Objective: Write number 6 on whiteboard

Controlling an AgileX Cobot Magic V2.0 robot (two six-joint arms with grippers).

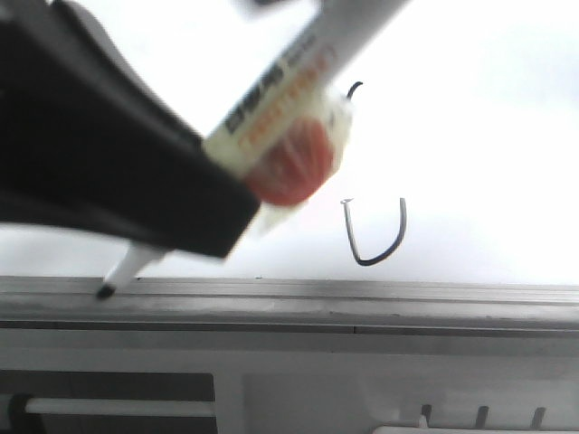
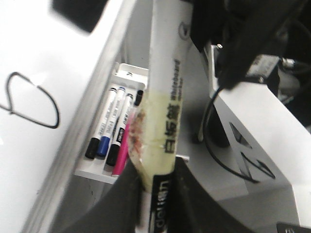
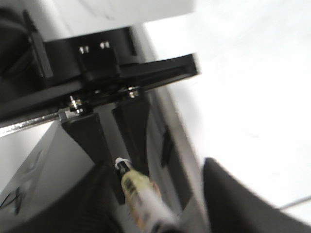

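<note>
The whiteboard fills the far side, with a grey edge strip along its front. The number 6 shows as a small hook and a U-shaped black stroke; the marker hides the part between them. It shows as a closed loop in the left wrist view. My left gripper is shut on a white marker wrapped in yellow tape. The marker tip is over the edge strip, off the written line. My right gripper has its jaws wide apart, and the marker passes between them.
A white tray beside the board edge holds black, blue and pink markers. A grey panel with slots lies below the edge strip. A black cable and a white box sit near the left arm.
</note>
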